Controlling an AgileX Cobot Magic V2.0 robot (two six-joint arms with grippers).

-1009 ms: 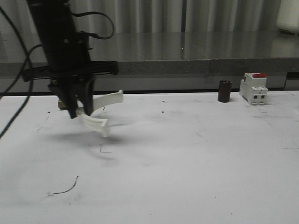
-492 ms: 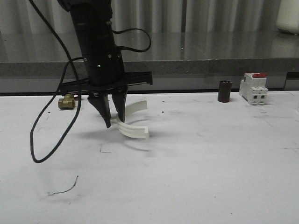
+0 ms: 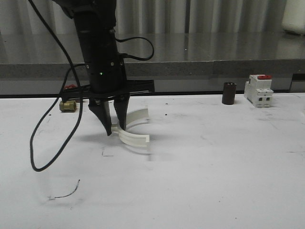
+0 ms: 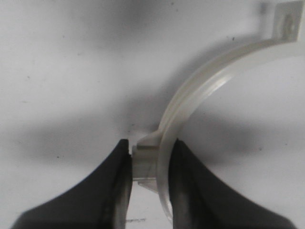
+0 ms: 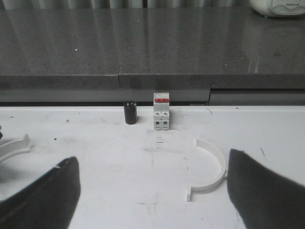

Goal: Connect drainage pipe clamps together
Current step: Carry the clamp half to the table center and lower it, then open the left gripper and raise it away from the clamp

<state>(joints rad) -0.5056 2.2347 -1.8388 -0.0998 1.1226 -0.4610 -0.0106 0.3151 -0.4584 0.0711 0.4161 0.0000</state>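
The left gripper [image 3: 114, 130] pinched 1 white half-ring [image 3: 132, 126] by the small tab on its outer curve, holding it at the tabletop [image 3: 200, 181] toward the back-left. The right gripper [image 5: 152, 191] was spread wide, with the other half-ring [image 5: 209, 171] lying flat well beyond its fingers.

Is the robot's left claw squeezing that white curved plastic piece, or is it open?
Squeezing: the left gripper has its black jaws shut on the white curved plastic clamp, pressing both sides.

workshop, white bench [image 3: 214, 181], breaker block [image 3: 259, 90]
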